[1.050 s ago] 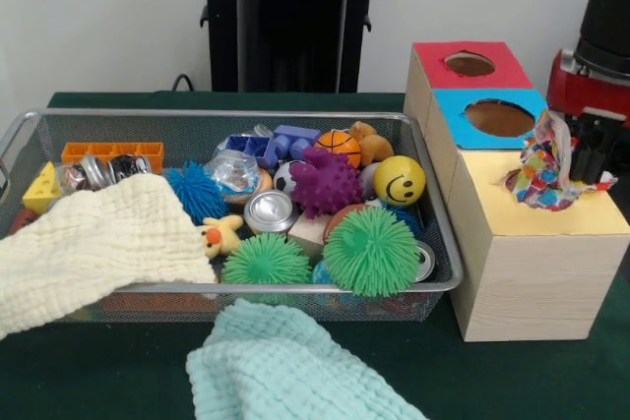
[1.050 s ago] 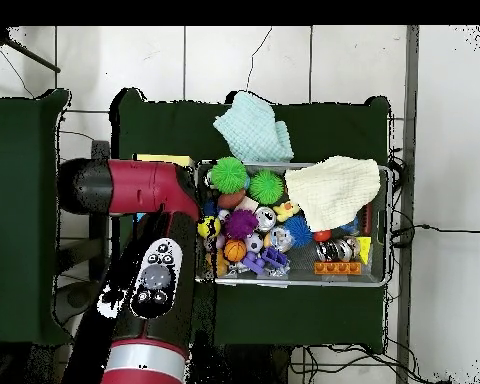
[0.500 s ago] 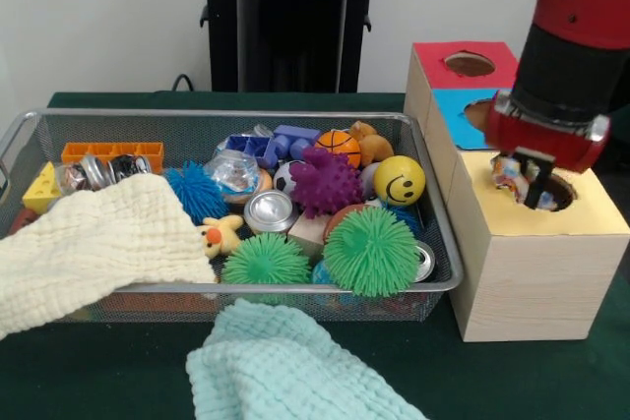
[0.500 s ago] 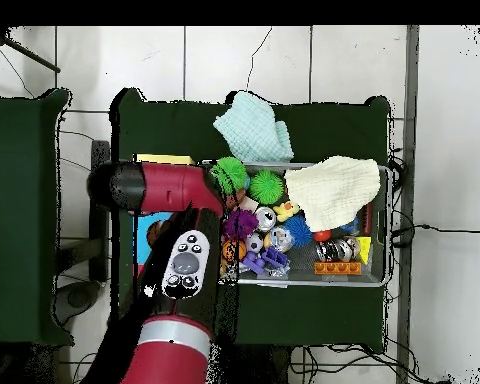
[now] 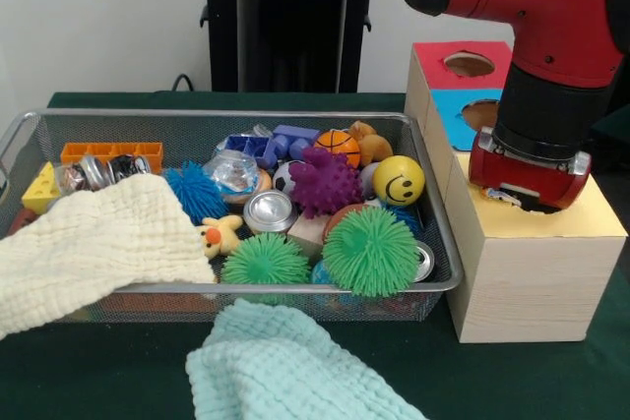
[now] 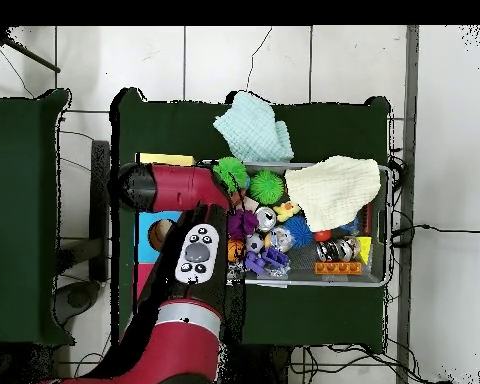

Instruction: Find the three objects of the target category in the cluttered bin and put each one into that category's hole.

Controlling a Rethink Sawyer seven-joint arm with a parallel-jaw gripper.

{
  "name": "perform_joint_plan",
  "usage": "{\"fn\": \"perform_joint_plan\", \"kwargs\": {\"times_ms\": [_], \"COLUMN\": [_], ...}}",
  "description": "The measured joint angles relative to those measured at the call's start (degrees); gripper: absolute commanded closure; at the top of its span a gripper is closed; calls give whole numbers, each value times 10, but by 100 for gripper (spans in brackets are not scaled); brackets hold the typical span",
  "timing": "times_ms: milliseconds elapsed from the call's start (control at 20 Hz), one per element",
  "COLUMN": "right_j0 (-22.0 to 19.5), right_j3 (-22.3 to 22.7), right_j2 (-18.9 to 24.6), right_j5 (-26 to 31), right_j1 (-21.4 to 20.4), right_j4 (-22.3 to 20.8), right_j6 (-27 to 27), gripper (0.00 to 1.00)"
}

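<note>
The pincer sits low on the yellow top of the wooden box, right over where the yellow hole should be. A tiny bit of bright, many-coloured stuff peeks out under the red wrist, so the crinkly thing may be there, but I cannot tell for sure. I also cannot tell if the pincer is clenched or let go, because the wrist hides it. The hole itself is hidden too.

Just behind the pincer are the blue hole and then the red hole. Off to the side of the pincer is the wire basket, full of toys: two green spiky balls, a purple spiky ball, a yellow smiley ball, and a cream cloth hanging over the rim.

What could go wrong: if the arm lifts while the thing is caught on a finger or the hole's edge, it could come back out and land on the box top.
</note>
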Motion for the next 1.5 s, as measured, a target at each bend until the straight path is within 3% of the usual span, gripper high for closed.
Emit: {"fn": "perform_joint_plan", "kwargs": {"times_ms": [550, 1500], "right_j0": [-32, 20], "right_j3": [-1, -24], "right_j2": [40, -31], "right_j5": [4, 3], "right_j1": [-7, 19], "right_j4": [-1, 17], "right_j6": [0, 0], "gripper": [100, 100]}}
